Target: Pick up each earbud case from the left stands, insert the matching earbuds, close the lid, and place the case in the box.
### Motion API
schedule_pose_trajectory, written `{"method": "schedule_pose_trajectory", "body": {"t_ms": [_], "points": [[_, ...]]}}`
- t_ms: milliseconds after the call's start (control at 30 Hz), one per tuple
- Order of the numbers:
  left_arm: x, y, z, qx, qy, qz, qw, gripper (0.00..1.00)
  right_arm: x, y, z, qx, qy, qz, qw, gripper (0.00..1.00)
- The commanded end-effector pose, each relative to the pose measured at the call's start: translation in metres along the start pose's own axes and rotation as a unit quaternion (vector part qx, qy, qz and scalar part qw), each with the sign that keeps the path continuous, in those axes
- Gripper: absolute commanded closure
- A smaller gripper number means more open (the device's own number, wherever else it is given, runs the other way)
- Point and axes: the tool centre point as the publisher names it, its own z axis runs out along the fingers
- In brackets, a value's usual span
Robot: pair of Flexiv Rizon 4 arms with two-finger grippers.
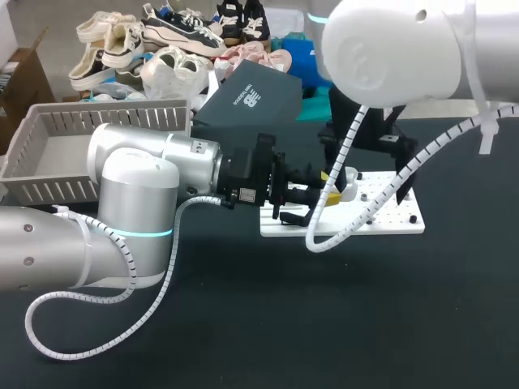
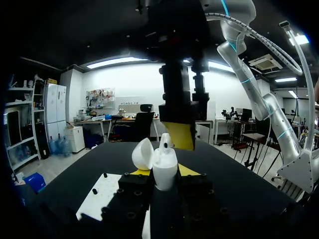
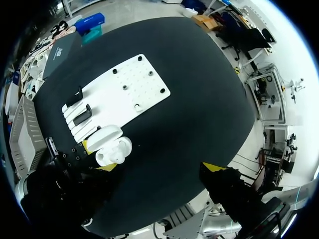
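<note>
A: Head view first. Where is the case?

B: The earbud case [image 1: 349, 182] is off the stands, clamped in the left gripper [image 1: 333, 187] above the white board [image 1: 381, 223]. The right arm [image 1: 405, 40] hangs over it. The basket [image 1: 49, 166] sits well apart at the left.

A: And the left wrist view?

B: It shows what the head view hides. The lid is tipped open and the yellow tips press the case from both sides. What looks like an earbud [image 2: 164, 143] pokes from its mouth, just under the right gripper [image 2: 178, 135]. That gripper is open.

A: So inserting is the step in hand?

B: I judge so. Next the earbud needs seating fully, then the lid shutting.

A: Right wrist view?

B: Only it looks straight down: dark stands [image 3: 82, 113] on the board, the open case near them
</note>
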Motion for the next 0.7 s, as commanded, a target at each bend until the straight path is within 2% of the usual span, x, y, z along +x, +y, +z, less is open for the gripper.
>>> {"method": "schedule_pose_trajectory", "body": {"t_ms": [33,200,367,533,700], "points": [[0.0,0.0,0.0,0.0,0.0,0.0,1.0,1.0,-0.007,0.0,0.001,-0.006,0.0,0.006,1.0,0.0],[0.0,0.0,0.0,0.0,0.0,0.0,1.0,1.0,-0.011,-0.001,0.002,-0.009,-0.001,0.013,1.0,0.0],[0.0,0.0,0.0,0.0,0.0,0.0,1.0,1.0,-0.003,-0.008,-0.005,-0.018,0.004,-0.005,1.0,0.0],[0.0,0.0,0.0,0.0,0.0,0.0,1.0,1.0,0.0,-0.021,-0.017,-0.058,-0.008,-0.019,0.998,0.0],[0.0,0.0,0.0,0.0,0.0,0.0,1.0,1.0,-0.001,-0.038,-0.016,-0.104,-0.029,-0.054,0.993,0.0]]}}
